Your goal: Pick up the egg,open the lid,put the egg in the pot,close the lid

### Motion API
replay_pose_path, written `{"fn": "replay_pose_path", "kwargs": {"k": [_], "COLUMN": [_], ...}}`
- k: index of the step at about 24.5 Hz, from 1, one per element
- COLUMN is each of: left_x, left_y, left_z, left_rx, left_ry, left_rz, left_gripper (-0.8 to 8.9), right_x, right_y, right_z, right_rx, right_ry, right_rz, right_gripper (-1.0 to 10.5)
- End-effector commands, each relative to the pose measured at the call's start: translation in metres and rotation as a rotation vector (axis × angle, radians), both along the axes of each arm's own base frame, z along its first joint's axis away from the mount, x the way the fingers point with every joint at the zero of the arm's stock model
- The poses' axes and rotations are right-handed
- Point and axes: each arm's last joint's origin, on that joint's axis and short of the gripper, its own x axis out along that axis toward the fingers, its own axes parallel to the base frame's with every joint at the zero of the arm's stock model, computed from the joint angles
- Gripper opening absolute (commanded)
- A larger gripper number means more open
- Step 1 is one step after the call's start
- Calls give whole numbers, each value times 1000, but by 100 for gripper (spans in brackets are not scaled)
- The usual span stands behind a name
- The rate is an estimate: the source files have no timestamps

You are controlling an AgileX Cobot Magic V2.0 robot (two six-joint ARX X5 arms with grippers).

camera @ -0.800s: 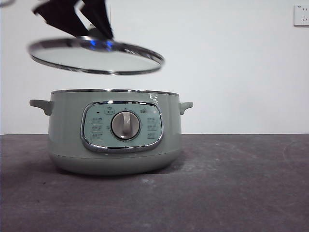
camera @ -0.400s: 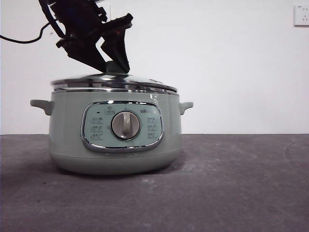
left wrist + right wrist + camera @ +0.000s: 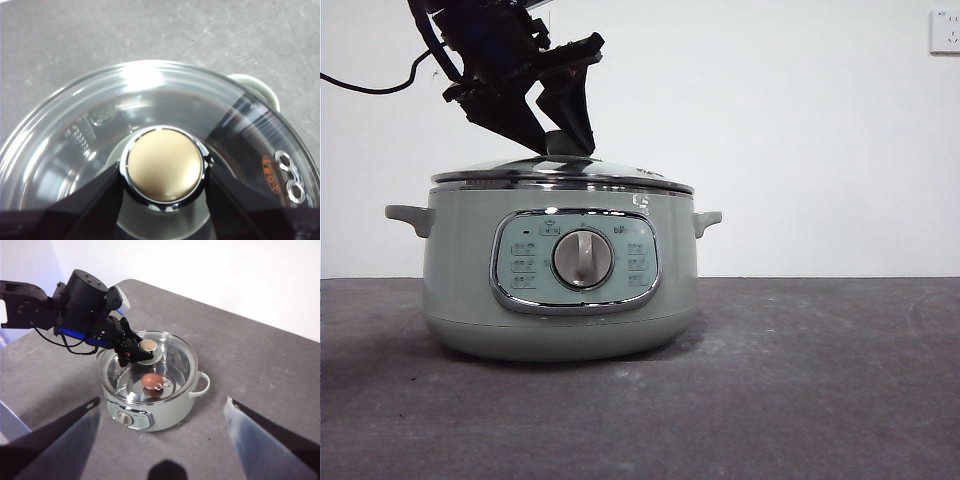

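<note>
- The lid (image 3: 562, 172) sits on the pot (image 3: 560, 270), its chrome rim level along the pot's top edge.
- The left gripper (image 3: 162, 175) reaches down from above, its two black jaws pressed against opposite sides of the lid's knob (image 3: 164, 165), so it grips the lid.
- Through the glass, the right wrist view shows the egg (image 3: 152, 380) lying inside the pot, under the lid.
- The pot stands on the dark grey worktop (image 3: 800, 380), its dial (image 3: 582, 259) facing the front camera.
- The right gripper (image 3: 165, 435) hangs high above the worktop, well apart from the pot, with its jaws spread wide and nothing between them.
</note>
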Motion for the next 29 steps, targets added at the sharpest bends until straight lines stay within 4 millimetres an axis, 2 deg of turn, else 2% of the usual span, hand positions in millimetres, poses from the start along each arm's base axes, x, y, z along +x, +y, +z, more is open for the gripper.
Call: {"fn": "replay_pose_path", "kwargs": {"k": [1,4,5,8,9,10,14,20,25,29], "left_x": [-2,-3,-4,-4,-4,-4,-7,-21,-47,-79], "left_y": [-5,-4,-3,-3,-3,-3,-2,6,21,38], "left_z": [1,-2,-2,-2,-2,-2,2,22,47,66], "left_rx": [-8,6,10,11,10,10,7,-16,-28,-31], "left_ry": [7,36,42,45,45,46,40,-1,-20,14], "left_rz": [-4,-1,-1,-1,-2,-2,-2,-3,-4,-29], "left_gripper": [-7,46,122,437,515,542,539,539,539,539], "right_x": [1,1,1,1,1,1,1,0,3,6], "right_y": [1,1,1,1,1,1,1,1,3,9], "right_z": [0,0,0,0,-1,-1,-3,-10,-16,-22], "right_rx": [5,5,5,5,4,4,-12,-64,-113,-130], "right_ry": [5,6,7,7,8,8,30,94,152,234], "right_rz": [-7,-5,-4,-4,-4,-4,-5,0,4,76], "right_gripper": [410,410,410,410,410,410,410,410,410,410]}}
